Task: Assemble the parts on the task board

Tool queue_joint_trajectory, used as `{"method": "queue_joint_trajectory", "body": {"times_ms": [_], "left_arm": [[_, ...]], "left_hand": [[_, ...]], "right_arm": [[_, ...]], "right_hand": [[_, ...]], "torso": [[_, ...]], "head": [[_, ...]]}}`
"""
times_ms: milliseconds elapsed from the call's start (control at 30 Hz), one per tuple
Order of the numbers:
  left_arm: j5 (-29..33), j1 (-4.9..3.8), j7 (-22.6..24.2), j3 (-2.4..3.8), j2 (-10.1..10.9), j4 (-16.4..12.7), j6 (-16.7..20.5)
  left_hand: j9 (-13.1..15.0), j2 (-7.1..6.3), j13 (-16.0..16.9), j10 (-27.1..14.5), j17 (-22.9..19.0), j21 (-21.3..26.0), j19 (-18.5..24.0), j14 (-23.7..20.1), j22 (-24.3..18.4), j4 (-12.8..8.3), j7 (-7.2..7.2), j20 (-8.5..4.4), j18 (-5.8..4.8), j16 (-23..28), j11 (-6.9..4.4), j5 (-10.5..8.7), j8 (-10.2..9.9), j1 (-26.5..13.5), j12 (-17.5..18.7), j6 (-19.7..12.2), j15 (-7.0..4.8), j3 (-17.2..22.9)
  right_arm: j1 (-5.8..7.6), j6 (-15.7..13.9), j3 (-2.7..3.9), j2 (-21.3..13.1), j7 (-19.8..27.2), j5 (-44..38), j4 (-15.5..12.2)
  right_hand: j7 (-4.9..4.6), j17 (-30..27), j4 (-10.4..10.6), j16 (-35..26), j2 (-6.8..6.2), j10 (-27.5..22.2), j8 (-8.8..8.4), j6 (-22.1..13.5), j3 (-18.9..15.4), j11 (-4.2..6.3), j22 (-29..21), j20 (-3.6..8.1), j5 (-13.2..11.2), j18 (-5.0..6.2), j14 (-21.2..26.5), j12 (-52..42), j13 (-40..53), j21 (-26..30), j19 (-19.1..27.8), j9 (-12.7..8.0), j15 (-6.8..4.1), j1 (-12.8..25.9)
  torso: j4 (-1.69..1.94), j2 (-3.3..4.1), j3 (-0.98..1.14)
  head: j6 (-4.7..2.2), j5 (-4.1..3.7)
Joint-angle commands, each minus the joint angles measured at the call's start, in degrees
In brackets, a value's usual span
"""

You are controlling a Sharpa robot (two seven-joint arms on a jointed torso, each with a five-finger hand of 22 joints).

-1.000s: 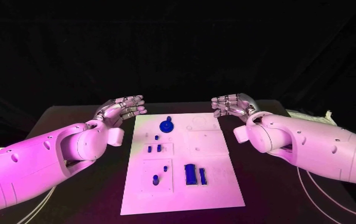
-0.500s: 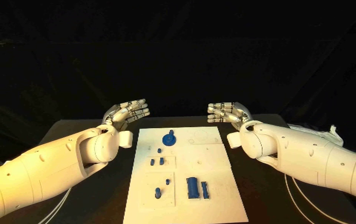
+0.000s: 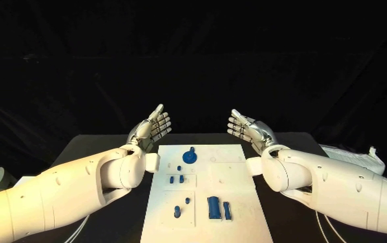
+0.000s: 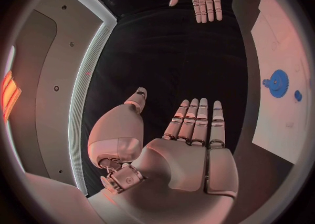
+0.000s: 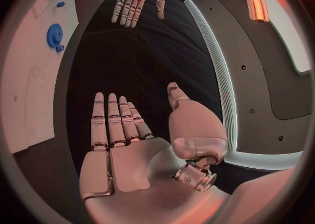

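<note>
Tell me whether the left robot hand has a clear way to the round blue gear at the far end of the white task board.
Probably yes: the left robot hand is open, and nothing lies between it and the round blue gear.

Both white arms are reaching forward, raised. The silver many-fingered left hand [image 3: 152, 127] and right hand [image 3: 246, 128] are facing each other, palms inward, fingers [image 4: 196, 119] extending straight, holding nothing.

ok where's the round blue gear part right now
In the head view the gear sits at the task board's far end, left of centre, between both raised hands.
</note>
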State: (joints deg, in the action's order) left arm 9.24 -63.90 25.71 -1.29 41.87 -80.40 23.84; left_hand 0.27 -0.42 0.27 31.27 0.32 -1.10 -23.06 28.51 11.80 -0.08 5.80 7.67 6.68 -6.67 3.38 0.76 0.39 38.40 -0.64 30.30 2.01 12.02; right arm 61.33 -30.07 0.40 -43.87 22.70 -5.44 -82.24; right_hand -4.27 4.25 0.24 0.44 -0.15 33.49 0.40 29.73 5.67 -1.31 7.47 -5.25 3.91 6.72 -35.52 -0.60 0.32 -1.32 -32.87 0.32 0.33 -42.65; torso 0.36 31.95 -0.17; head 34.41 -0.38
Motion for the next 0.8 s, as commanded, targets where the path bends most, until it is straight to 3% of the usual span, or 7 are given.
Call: {"method": "queue_joint_trajectory", "body": {"times_ms": [33,167,200,233,267,300,800], "left_arm": [[-5.39,1.29,2.6,0.37,0.92,-3.38,11.16],[-7.65,2.73,3.47,0.91,2.04,-7.0,16.51],[-8.02,2.97,3.61,1.0,2.22,-7.61,17.4],[-8.34,3.17,3.74,1.07,2.38,-8.12,18.15],[-8.61,3.34,3.84,1.14,2.51,-8.54,18.78],[-8.83,3.48,3.92,1.19,2.62,-8.9,19.3],[-9.24,3.74,4.08,1.29,2.82,-9.56,20.28]], "left_hand": [[-0.27,0.42,-0.27,-9.96,-0.32,1.1,7.35,-9.1,-3.77,0.08,-5.8,-2.44,-2.0,2.09,-3.38,-0.76,-0.39,-12.23,0.64,-9.66,-2.01,-3.83],[-0.27,0.42,-0.27,-13.35,-0.32,1.1,9.84,-12.18,-5.04,0.08,-5.8,-3.29,-2.64,6.67,-3.38,-0.76,-0.39,-16.38,0.64,-12.94,-2.01,-5.15],[-0.27,0.42,-0.27,-14.13,-0.32,1.1,10.43,-12.89,-5.33,0.08,-5.8,-3.47,-2.64,6.67,-3.38,-0.76,-0.39,-17.34,0.64,-13.68,-2.01,-5.44],[-0.27,0.42,-0.27,-14.8,-0.32,1.1,10.9,-13.5,-5.59,0.08,-5.8,-3.63,-2.63,6.67,-3.38,-0.76,-0.39,-18.16,0.64,-14.36,-2.01,-5.7],[-0.27,0.42,-0.27,-15.24,-0.32,1.1,11.25,-13.91,-5.75,0.08,-5.8,-7.67,-2.64,6.67,-3.38,-0.76,-0.39,-18.71,0.64,-14.75,-2.01,-5.86],[-0.27,0.42,-0.27,-15.92,-0.32,1.1,11.74,-14.53,-6.02,0.08,-5.8,-7.67,-6.68,6.67,-3.38,-0.76,-0.39,-19.57,0.64,-15.44,-2.01,-6.13],[-0.27,0.42,-0.27,-23.08,-0.32,1.1,16.92,-21.03,-11.8,0.08,-5.8,-7.67,-6.68,6.67,-3.38,-0.76,-0.39,-28.32,0.64,-22.37,-2.01,-12.02]], "right_arm": [[-0.54,-9.43,-0.16,-0.35,5.11,3.75,-3.44],[-1.01,-12.91,-0.34,-0.71,6.6,5.02,-6.67],[-1.07,-13.37,-0.37,-0.75,6.8,5.19,-7.09],[-1.12,-13.7,-0.38,-0.79,6.94,5.31,-7.4],[-1.15,-13.92,-0.39,-0.81,7.04,5.39,-7.6],[-1.16,-14.03,-0.4,-0.82,7.08,5.43,-7.7],[-1.17,-14.04,-0.4,-0.82,7.09,5.44,-7.72]], "right_hand": [[4.27,-4.25,-0.24,-0.44,0.15,-10.67,-0.4,-9.48,-5.67,1.31,-2.38,5.25,-3.91,-2.31,11.33,0.6,-0.32,1.32,10.45,-0.32,-0.33,13.59],[4.27,-4.25,-0.24,-0.44,0.15,-14.36,-0.4,-12.72,-5.67,1.31,-3.21,5.25,-3.91,-2.41,15.22,0.6,-0.32,1.32,14.08,-0.32,-0.33,18.26],[4.27,-4.25,-0.24,-0.44,0.15,-15.2,-0.4,-13.46,-5.67,1.31,-3.39,5.25,-3.91,-6.72,16.1,0.6,-0.32,1.32,14.9,-0.32,-0.33,19.33],[4.27,-4.25,-0.24,-0.44,0.15,-15.65,-0.4,-13.88,-5.67,1.31,-7.47,5.25,-3.91,-6.72,16.58,0.6,-0.32,1.32,15.35,-0.32,-0.33,19.9],[4.27,-4.25,-0.24,-0.44,0.15,-16.33,-0.4,-14.48,-5.67,1.31,-7.47,5.25,-3.91,-6.72,17.33,0.6,-0.32,1.32,16.02,-0.32,-0.33,20.79],[4.27,-4.25,-0.24,-0.44,0.15,-17.07,-0.4,-15.16,-5.67,1.31,-7.47,5.25,-3.91,-6.72,18.11,0.6,-0.32,1.32,16.76,-0.32,-0.33,21.74],[4.27,-4.25,-0.24,-0.44,0.15,-24.75,-0.4,-21.96,-5.67,1.31,-7.47,5.25,-3.91,-6.72,26.25,0.6,-0.32,1.32,24.27,-0.32,-0.33,31.48]], "torso": [[-0.36,-0.77,0.17],[-0.36,-0.77,0.17],[-0.36,-0.77,0.17],[-0.36,-0.77,0.17],[-0.36,-0.77,0.17],[-0.36,-0.77,0.17],[-0.36,-0.77,0.17]], "head": [[-0.03,0.38],[-0.03,0.38],[-0.03,0.38],[-0.03,0.38],[-0.03,0.38],[-0.03,0.38],[-0.03,0.38]]}}
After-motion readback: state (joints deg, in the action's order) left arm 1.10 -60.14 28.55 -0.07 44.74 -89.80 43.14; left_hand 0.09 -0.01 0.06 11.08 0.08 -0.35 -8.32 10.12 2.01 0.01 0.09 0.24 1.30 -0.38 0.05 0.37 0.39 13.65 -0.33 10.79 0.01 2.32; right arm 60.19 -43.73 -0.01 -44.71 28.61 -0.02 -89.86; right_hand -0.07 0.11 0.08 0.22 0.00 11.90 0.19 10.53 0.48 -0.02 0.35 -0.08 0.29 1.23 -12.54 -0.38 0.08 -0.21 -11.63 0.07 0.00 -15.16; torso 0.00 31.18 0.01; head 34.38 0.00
